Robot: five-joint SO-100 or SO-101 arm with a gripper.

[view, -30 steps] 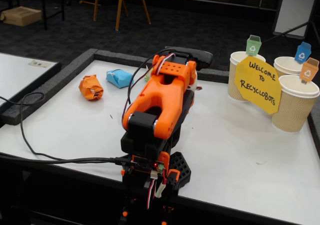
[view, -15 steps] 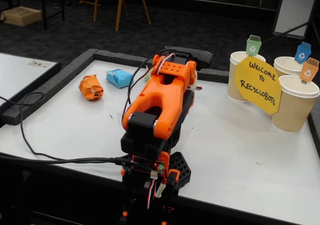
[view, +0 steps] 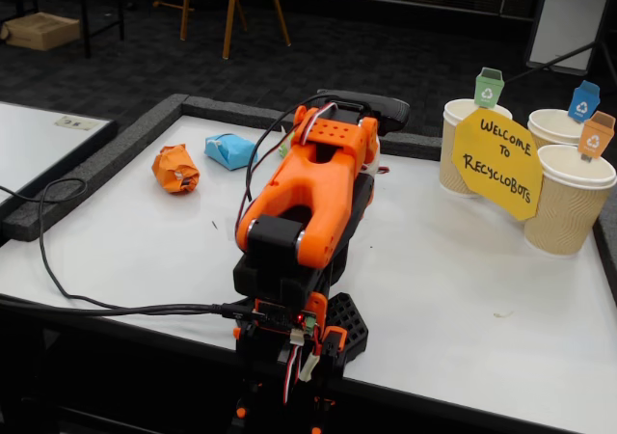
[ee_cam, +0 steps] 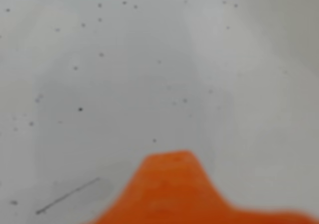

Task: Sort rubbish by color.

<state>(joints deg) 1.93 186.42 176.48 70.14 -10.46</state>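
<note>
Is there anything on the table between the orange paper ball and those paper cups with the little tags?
Yes. In the fixed view the folded orange robot arm sits between the orange paper wad and the cups.

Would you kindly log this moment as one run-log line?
arm: folded over base | crumpled orange paper wad: on white table, untouched | crumpled light blue paper wad: beside it, untouched | fingers: shut, empty

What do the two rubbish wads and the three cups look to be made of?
Orange wad and light blue wad: likely crumpled paper, matte, with creases and folds. The cups: apparently ribbed paper or card, beige and matte, with vertical corrugations on the walls.
</note>
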